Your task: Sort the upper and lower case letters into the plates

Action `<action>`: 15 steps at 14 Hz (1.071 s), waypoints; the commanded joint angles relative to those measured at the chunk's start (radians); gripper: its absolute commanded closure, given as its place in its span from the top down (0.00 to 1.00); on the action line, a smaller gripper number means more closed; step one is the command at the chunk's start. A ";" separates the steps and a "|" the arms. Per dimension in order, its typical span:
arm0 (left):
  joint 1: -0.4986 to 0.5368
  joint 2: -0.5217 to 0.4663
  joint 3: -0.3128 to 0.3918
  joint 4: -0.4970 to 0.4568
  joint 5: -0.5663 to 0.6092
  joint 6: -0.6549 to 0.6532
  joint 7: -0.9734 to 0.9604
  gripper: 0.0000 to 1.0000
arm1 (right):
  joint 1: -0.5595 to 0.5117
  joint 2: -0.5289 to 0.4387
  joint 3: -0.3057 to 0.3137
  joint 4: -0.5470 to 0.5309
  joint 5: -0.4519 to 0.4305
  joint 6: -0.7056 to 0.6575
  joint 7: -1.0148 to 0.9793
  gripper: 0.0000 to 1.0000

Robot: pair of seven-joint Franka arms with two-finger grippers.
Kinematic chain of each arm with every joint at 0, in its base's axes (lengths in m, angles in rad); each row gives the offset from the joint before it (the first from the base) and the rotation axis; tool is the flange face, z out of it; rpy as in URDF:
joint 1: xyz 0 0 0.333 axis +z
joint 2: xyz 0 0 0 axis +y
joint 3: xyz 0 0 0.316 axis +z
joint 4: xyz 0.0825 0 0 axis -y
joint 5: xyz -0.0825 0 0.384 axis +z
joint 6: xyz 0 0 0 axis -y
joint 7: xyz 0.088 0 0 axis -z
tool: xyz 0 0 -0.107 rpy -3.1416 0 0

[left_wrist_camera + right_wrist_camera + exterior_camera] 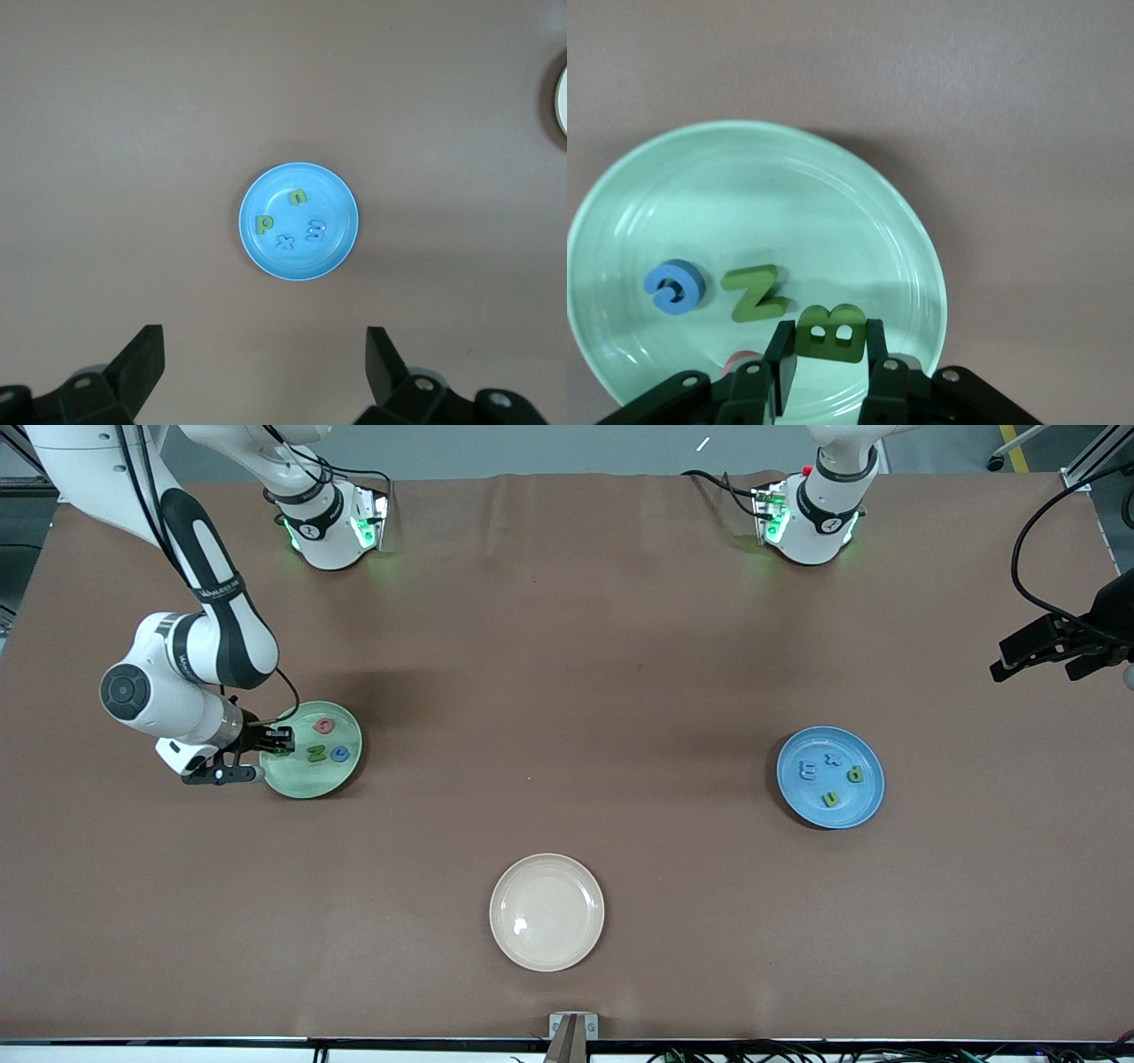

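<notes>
Plates first: I see the pale mint green round plate (310,784) toward the right arm's end of the table and the medium blue round plate (831,777) toward the left arm's end, with a cream-white round plate (547,911) between them and nearer the front camera.

The right gripper (826,354) sits low over the mint plate — its jaws are pinched tight on the chunky green toy letter B (830,332), one finger on each side of it. In that plate lie the green letter N (755,293), the blue letter G (675,287) and the red letter Q (325,726); from the right wrist view the Q is mostly hidden by the fingers.

The left gripper (261,367) waits high up, above the table's edge at its own end, jaws spread wide and empty. Its wrist view looks down on the blue plate, which holds the green letter p (264,222), green letter u (299,197), blue letter x (285,241) and blue letter m (314,231), all lying apart.
</notes>
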 commanded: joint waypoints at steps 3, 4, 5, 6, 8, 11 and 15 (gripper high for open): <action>-0.202 -0.005 0.203 0.016 0.009 -0.016 0.018 1.00 | 0.004 -0.015 0.023 -0.026 0.002 0.005 -0.010 0.10; -0.215 -0.005 0.215 0.016 0.009 -0.016 0.018 1.00 | 0.004 -0.010 0.023 -0.025 0.002 0.003 -0.010 0.36; -0.223 -0.005 0.223 0.016 0.009 -0.016 0.018 1.00 | 0.004 -0.010 0.023 -0.025 0.002 0.003 -0.009 0.99; -0.229 -0.005 0.226 0.016 0.012 -0.016 0.018 1.00 | 0.004 -0.010 0.023 -0.023 0.002 0.002 -0.009 1.00; -0.278 -0.007 0.269 0.016 0.016 -0.016 0.017 1.00 | 0.004 -0.012 0.023 -0.022 0.002 0.000 -0.007 1.00; -0.294 -0.010 0.290 0.019 0.016 -0.016 0.018 1.00 | 0.004 -0.020 0.023 -0.019 0.002 -0.015 -0.001 1.00; -0.294 -0.010 0.290 0.023 0.020 -0.012 0.018 1.00 | 0.009 -0.099 0.023 0.078 0.002 -0.206 0.031 1.00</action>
